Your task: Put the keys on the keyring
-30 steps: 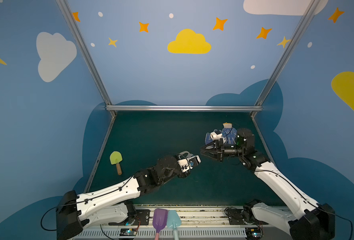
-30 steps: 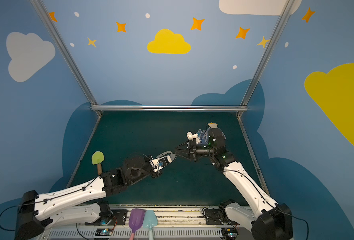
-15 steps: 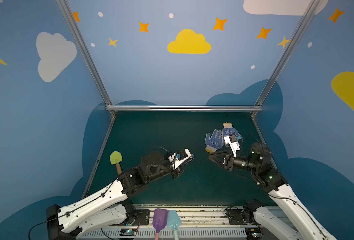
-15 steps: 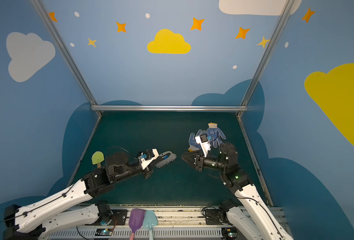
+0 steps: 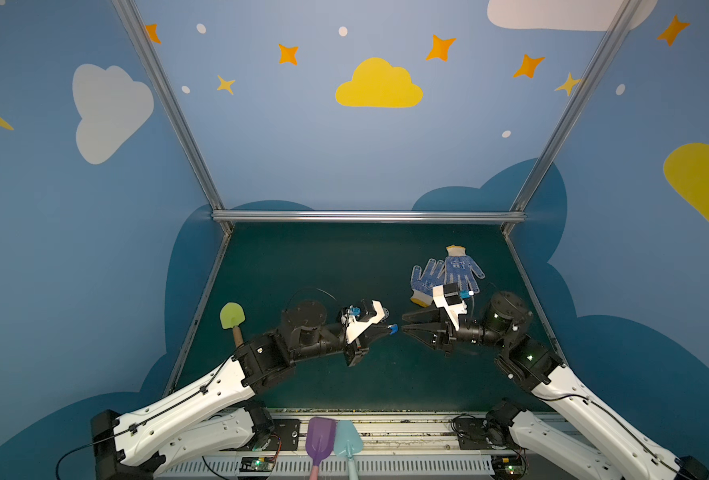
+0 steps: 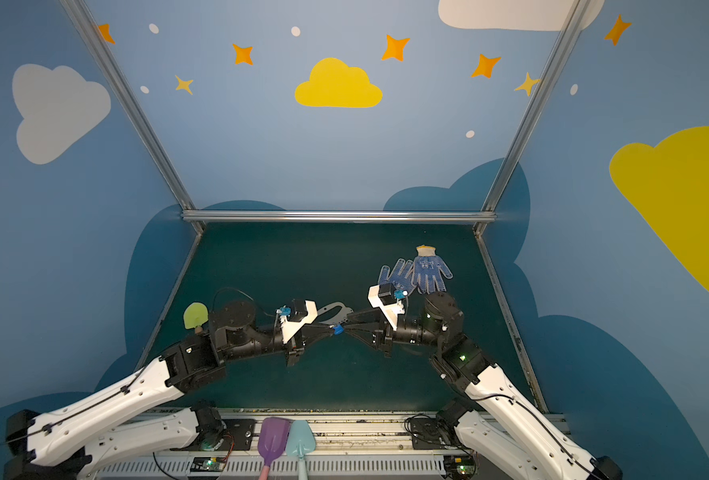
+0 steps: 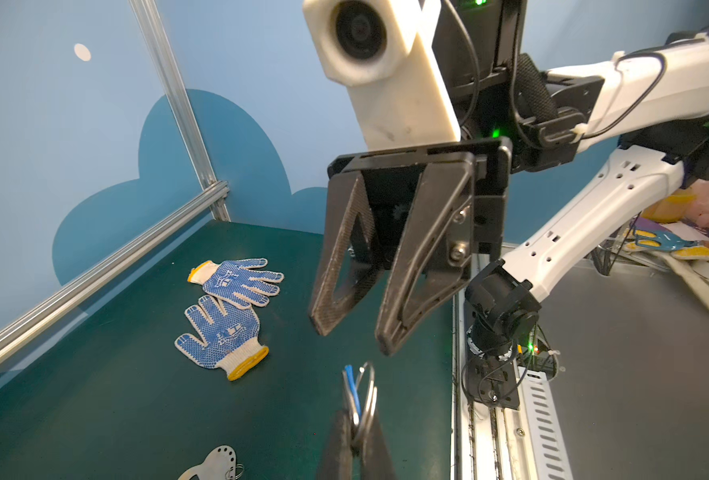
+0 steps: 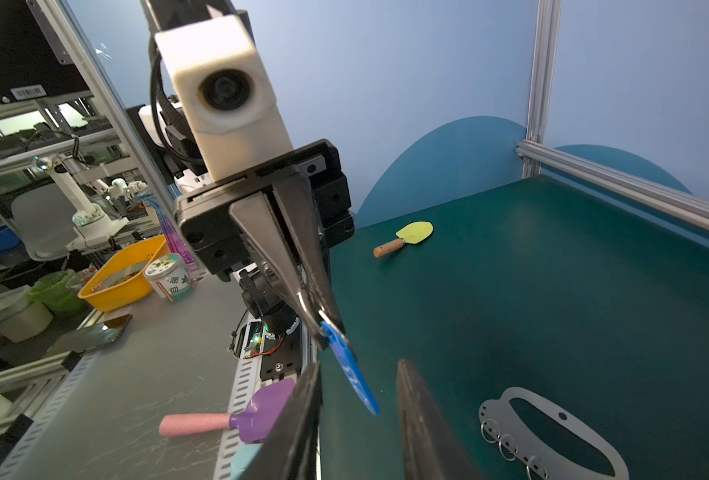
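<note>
Left end effector (image 8: 323, 322) clamped tight on keys (image 8: 350, 370), held in air near keyring (image 8: 552, 432); right end effector (image 7: 352, 343) part open, empty, also near keyring, tips toward keys. Keyring flat on bench (image 8: 552, 291), its rings bare. Keys picked up; threading onto ring left

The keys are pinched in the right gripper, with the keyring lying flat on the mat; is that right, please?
Not quite: the left gripper holds the keys, as the right wrist view shows. The keyring does lie flat on the mat.
</note>
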Tool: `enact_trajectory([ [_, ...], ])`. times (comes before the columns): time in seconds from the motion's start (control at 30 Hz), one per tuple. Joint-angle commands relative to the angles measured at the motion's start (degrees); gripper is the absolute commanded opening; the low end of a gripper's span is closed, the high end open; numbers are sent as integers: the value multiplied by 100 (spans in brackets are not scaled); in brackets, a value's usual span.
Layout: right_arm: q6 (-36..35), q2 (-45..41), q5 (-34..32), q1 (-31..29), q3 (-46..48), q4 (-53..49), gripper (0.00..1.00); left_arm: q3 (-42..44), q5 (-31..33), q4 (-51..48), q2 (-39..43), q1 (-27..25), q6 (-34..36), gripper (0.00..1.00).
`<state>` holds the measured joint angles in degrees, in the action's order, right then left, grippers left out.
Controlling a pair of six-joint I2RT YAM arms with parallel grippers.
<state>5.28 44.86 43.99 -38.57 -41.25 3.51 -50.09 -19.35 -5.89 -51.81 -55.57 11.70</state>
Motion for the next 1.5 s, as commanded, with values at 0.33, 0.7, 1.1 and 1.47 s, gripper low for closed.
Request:
enact_trajectory([
  [0.33,-261,100,73,-393,-352,493,25,-186,-462,41,40,105,-201,4],
  [0.7,-437,195,139,-632,-418,149,21,-150,-497,150,118,178,-300,4],
  [1.1,-582,256,112,-739,-487,-143,17,-158,-541,217,129,200,-343,4],
  [1.47,-587,198,-438,-758,-426,-141,32,-153,-622,235,127,223,-353,4],
])
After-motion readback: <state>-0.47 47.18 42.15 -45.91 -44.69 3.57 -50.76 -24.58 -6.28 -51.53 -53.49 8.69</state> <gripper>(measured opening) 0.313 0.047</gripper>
